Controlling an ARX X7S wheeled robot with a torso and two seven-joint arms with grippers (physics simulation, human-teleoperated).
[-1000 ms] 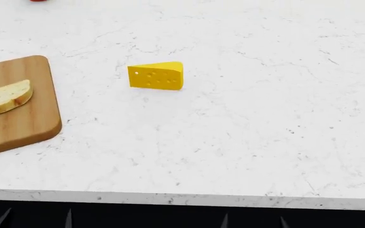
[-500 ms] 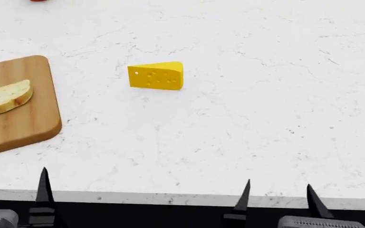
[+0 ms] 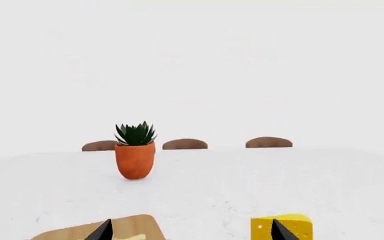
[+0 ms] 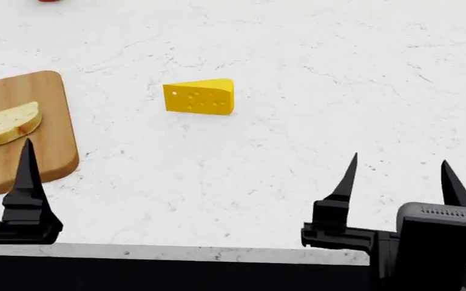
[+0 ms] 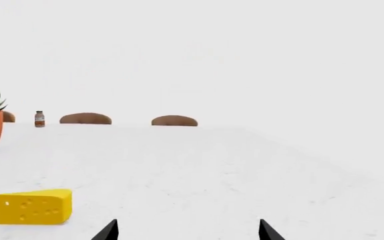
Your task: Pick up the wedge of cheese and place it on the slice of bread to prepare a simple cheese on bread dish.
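White marble counter (image 4: 314, 121) carries the wedge of cheese (image 4: 199, 96), unobstructed, beside a cutting board (image 4: 31, 151) holding the slice of bread (image 4: 5, 123); potted succulent (image 3: 135, 150) behind. Right gripper (image 4: 399, 176) spread; left gripper's (image 4: 27, 182) state unclear.

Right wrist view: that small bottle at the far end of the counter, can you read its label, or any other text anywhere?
No readable text in any view.
Small bottle: it has a label band, too small and blurred to read.
Wedge of cheese, slice of bread, cutting board, plant pot: unmarked.
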